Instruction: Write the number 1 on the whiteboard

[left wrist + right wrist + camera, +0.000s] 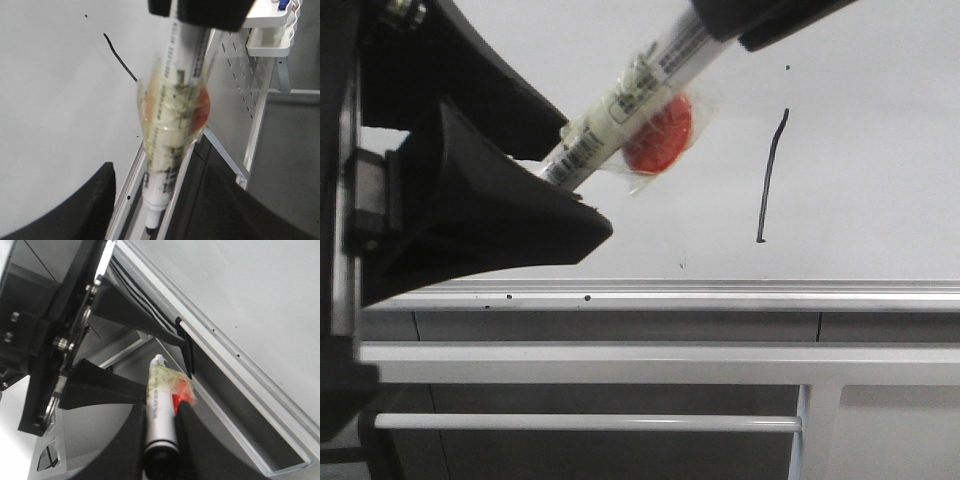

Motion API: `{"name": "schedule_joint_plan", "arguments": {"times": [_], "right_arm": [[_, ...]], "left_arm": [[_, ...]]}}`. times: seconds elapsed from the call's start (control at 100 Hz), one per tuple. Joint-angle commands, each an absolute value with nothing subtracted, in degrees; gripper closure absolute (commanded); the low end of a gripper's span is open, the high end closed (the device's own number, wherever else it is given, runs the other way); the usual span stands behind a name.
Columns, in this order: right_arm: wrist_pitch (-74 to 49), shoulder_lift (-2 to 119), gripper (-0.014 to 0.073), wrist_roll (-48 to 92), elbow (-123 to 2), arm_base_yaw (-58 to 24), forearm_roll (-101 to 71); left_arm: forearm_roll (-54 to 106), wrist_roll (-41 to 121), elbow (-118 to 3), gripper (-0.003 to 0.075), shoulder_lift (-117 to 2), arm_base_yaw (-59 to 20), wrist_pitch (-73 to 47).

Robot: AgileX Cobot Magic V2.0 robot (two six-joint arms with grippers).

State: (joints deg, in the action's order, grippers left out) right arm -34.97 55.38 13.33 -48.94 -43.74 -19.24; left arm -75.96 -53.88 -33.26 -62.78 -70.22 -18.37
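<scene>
The whiteboard (pixel 880 150) carries the number 1 (pixel 772 175), a thin black, slightly curved stroke; the stroke also shows in the left wrist view (pixel 120 57). My right gripper (pixel 735 25) is shut on the back of a white marker (pixel 630 95) that has a red disc (pixel 660 135) taped to it. The marker slants down to the left, off the board. Its black tip points into the gap of my left gripper (pixel 545 165), which is open and wide and does not touch it (pixel 155 220). The right wrist view shows the right gripper (pixel 161 430) clamping the barrel (pixel 160 410).
The board's silver bottom rail (pixel 720 295) runs under the stroke, with small black specks on it. Grey frame bars (pixel 620 362) lie below. A perforated panel (pixel 235 90) and a white shelf (pixel 270 35) stand to the right of the board.
</scene>
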Motion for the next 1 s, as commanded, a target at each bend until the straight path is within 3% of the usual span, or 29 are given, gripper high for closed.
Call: {"name": "schedule_joint_plan", "arguments": {"times": [0.0,0.09,0.16,0.21,0.32,0.64,0.69,0.81,0.86,0.92,0.99], "right_arm": [[-31.3,55.0,0.0637,13.8,-51.1,-43.5,-19.7],[-31.3,55.0,0.0637,13.8,-51.1,-43.5,-19.7],[-31.3,55.0,0.0637,13.8,-51.1,-43.5,-19.7],[-31.4,55.0,0.0637,13.8,-51.1,-43.6,-19.9],[-31.5,55.0,0.0637,13.8,-51.1,-43.6,-20.8],[-30.6,55.0,0.0615,14.0,-51.4,-43.6,-20.9],[-30.9,55.0,0.0552,14.9,-52.4,-43.6,-20.9],[-31.3,53.7,0.0249,16.5,-56.0,-43.6,-19.5],[-31.5,53.0,0.0177,16.5,-57.0,-43.6,-16.9],[-32.0,51.9,0.0202,16.5,-57.6,-43.6,-13.8],[-32.9,49.5,0.0361,16.5,-57.6,-43.6,-11.0]], "left_arm": [[-77.2,-54.6,-35.2,0.0366,-62.1,-70.6,-18.7],[-77.2,-54.6,-35.2,0.0372,-62.1,-70.6,-18.7],[-77.2,-54.6,-35.2,0.0420,-62.1,-70.6,-18.7],[-77.2,-54.6,-35.2,0.0494,-62.1,-70.6,-18.7],[-77.2,-54.6,-35.2,0.0741,-62.1,-70.6,-18.7],[-77.0,-58.9,-35.2,0.0741,-62.1,-70.6,-22.9],[-77.0,-62.6,-35.2,0.0741,-62.1,-70.6,-25.0],[-77.8,-72.7,-35.2,0.0741,-61.8,-70.6,-26.4],[-78.7,-77.4,-34.8,0.0741,-61.8,-70.6,-26.4],[-81.2,-83.0,-34.0,0.0741,-61.8,-70.6,-26.3],[-86.7,-91.6,-32.5,0.0741,-61.8,-70.6,-26.7]]}}
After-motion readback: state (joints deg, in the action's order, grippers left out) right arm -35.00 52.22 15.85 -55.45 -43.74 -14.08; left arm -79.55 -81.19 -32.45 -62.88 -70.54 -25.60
